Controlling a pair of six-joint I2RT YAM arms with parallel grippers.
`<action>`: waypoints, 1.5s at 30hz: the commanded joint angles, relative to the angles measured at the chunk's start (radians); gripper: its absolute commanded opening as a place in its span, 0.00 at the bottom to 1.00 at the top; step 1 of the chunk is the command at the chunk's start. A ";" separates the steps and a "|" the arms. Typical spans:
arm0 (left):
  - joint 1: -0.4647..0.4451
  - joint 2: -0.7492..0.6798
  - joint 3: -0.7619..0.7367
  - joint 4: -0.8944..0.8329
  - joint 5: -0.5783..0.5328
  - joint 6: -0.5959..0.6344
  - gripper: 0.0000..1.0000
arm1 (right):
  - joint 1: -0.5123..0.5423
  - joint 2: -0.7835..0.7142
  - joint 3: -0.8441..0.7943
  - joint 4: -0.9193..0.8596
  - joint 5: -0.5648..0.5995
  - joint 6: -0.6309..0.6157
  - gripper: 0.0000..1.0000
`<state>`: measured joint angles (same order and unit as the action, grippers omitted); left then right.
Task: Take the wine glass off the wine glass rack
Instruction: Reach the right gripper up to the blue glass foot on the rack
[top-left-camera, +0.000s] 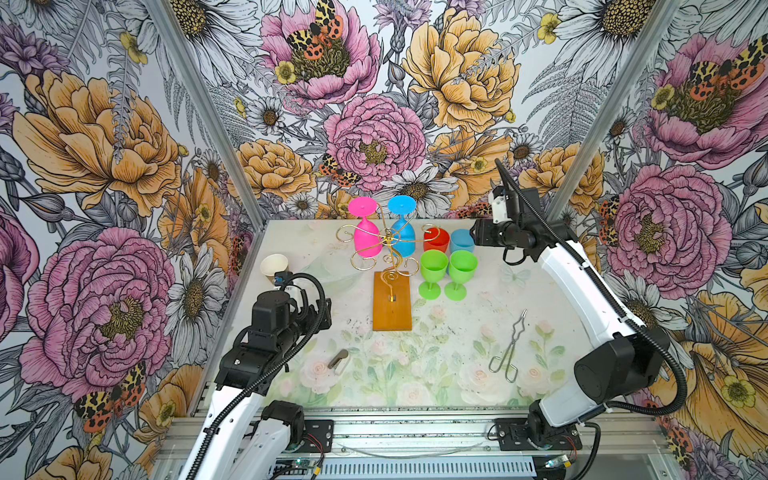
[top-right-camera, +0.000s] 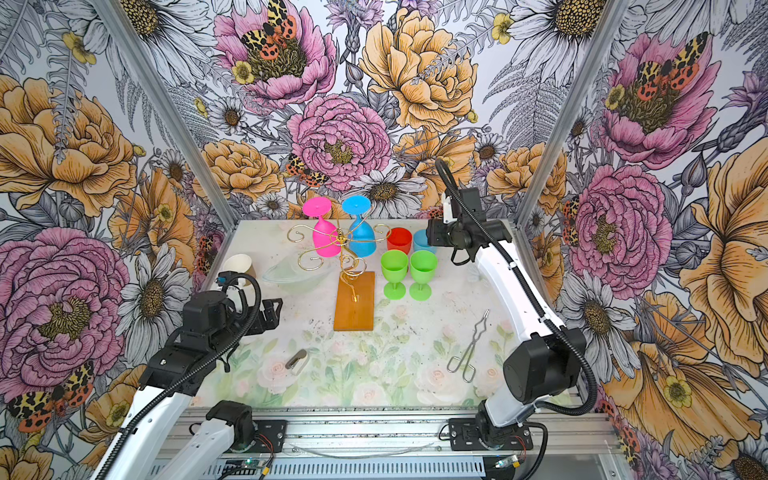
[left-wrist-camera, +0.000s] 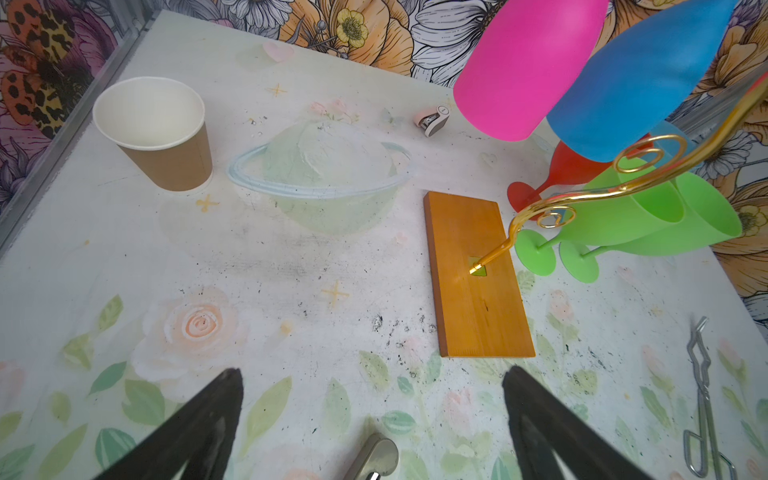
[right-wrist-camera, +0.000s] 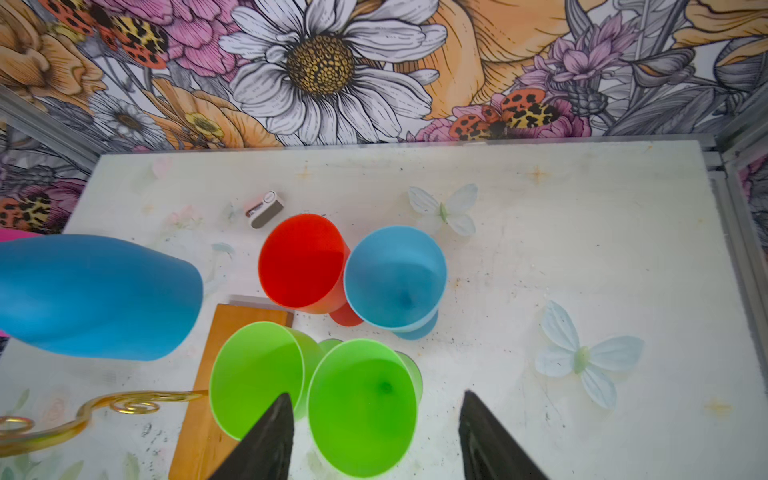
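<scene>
Left wrist view gives me the left gripper (left-wrist-camera: 372, 370) with its fingers spread wide and gripping nothing. It hangs over the near left of the table (left-wrist-camera: 291, 266) and faces the wine glass rack (left-wrist-camera: 478, 291).

Nearest to me on the table, a small grey metal piece (top-left-camera: 337, 359) lies on the left and wire tongs (top-left-camera: 508, 347) lie on the right, well apart.

Farther in, at the middle, the rack's orange-brown base lies flat, with the gold wire post rising from it. Just right of the base stand the left green glass (top-left-camera: 433, 266) and the right green glass (top-left-camera: 461, 268), upright and side by side. A paper cup (top-left-camera: 274, 266) stands upright at the left edge.

Behind the green pair, a red glass (top-left-camera: 436, 239) and a light blue glass (top-left-camera: 462, 240) stand upright, just beside each other. The right gripper (right-wrist-camera: 377, 394) hovers above this group. In the right wrist view I see its fingers apart, closed on nothing.

Farthest back, a pink wine glass (top-left-camera: 365, 239) and a blue wine glass (top-left-camera: 402, 237) hang upside down from the rack's scroll arms, feet up, with the pink one on the left. A small grey device (right-wrist-camera: 266, 209) lies near the back wall.
</scene>
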<state>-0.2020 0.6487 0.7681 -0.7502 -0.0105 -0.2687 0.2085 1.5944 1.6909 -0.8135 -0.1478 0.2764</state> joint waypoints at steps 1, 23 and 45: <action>0.015 -0.011 -0.020 0.043 0.038 0.016 0.99 | -0.015 0.055 0.099 0.028 -0.207 0.043 0.64; 0.064 -0.033 -0.033 0.068 0.079 0.012 0.99 | 0.085 0.401 0.502 0.199 -0.670 0.224 0.69; 0.092 -0.028 -0.036 0.077 0.109 0.016 0.99 | 0.117 0.522 0.581 0.197 -0.683 0.264 0.43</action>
<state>-0.1211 0.6228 0.7410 -0.7052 0.0765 -0.2687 0.3199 2.0937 2.2433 -0.6258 -0.8276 0.5400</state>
